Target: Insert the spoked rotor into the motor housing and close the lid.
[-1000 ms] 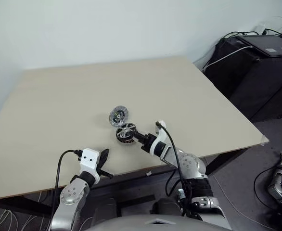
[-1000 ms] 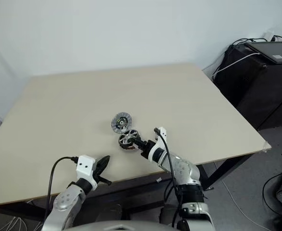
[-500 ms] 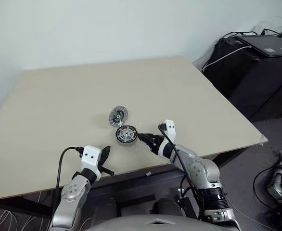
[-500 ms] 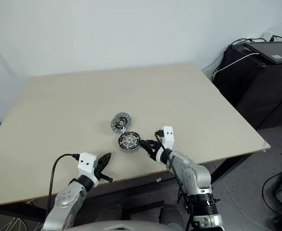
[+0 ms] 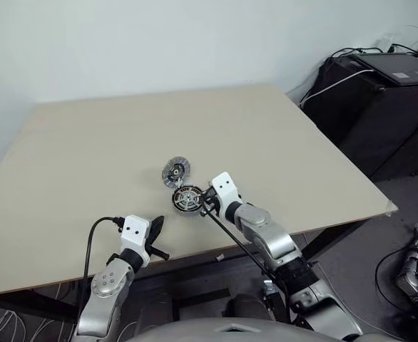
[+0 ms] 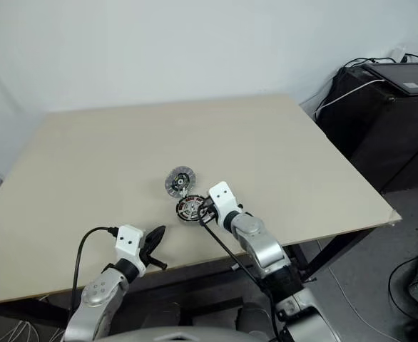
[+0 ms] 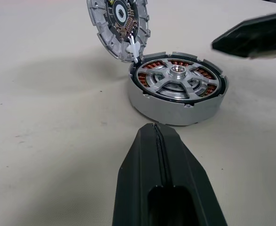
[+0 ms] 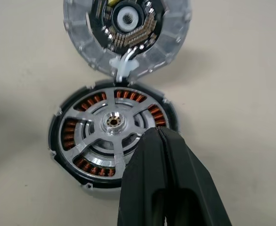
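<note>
Nearest you, your left gripper (image 7: 159, 141) hangs pinched closed near the table's (image 5: 88, 142) front edge, holding nothing. Just beyond, your right gripper (image 8: 160, 136), also closed and empty, hovers over the spoked rotor (image 8: 113, 127) seated inside the motor housing (image 7: 175, 106). Beyond that, the lid (image 8: 128, 33) lies open, touching the housing's far rim.

You see two arms of silver-grey rounded metal segments with black joints. Each wrist carries a white boxy block marked by small dark holes. A black cable loops from the left block; another runs along the right forearm. The left gripper (image 5: 154, 239) and right gripper (image 8: 162, 155) are matte black, tapering wedges with a centre seam.
</note>
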